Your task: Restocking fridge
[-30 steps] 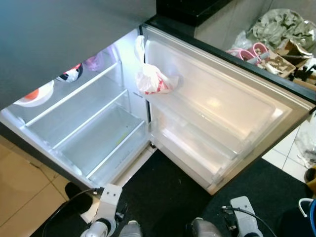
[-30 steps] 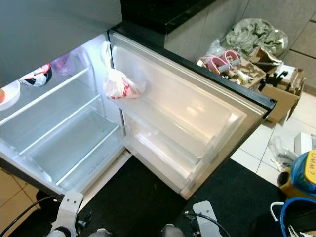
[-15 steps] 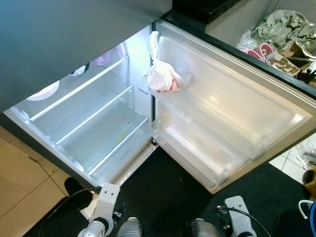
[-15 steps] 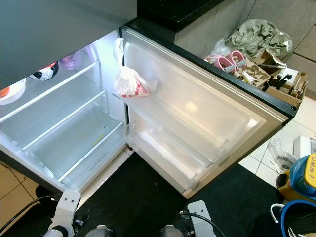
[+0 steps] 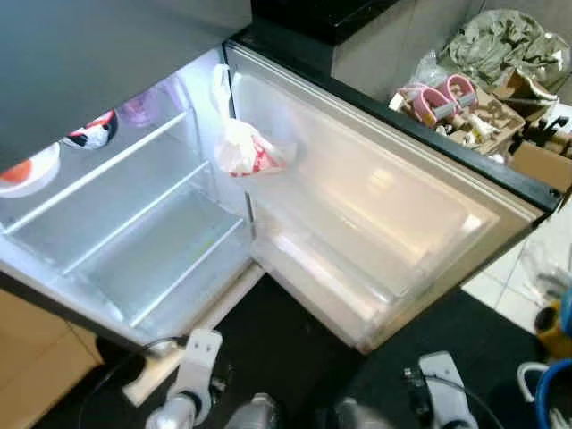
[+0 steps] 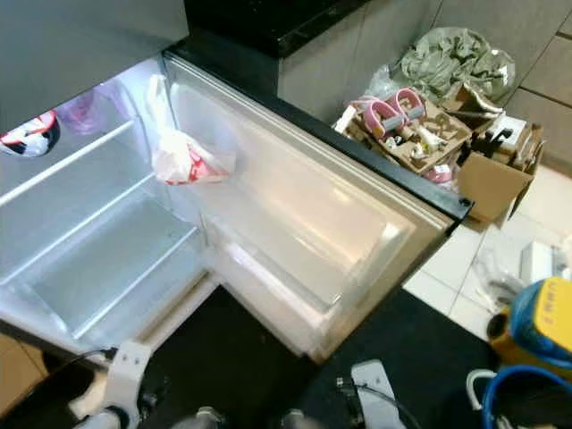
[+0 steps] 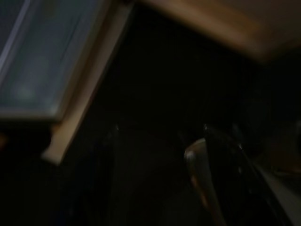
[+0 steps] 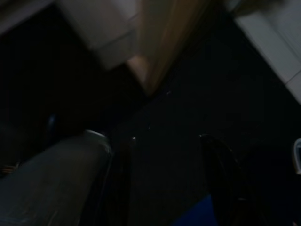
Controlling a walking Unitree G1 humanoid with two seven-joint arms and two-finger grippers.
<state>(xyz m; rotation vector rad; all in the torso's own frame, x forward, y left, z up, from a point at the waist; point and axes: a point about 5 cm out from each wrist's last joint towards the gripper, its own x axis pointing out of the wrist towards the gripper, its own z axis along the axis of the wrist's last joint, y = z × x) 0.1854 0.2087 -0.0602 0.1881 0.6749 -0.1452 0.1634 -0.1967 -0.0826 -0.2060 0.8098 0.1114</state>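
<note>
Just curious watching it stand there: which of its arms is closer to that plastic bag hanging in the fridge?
Left. The left arm hangs low, below the fridge shelves, under the plastic bag. The right arm hangs farther off, below the open door.

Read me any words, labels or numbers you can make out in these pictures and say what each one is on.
None can be read.
White plastic bag on the open fridge door: red print, too blurred to read.
Yellow and blue container on the floor: no mark legible now.
Cardboard boxes: no readable label.
</note>
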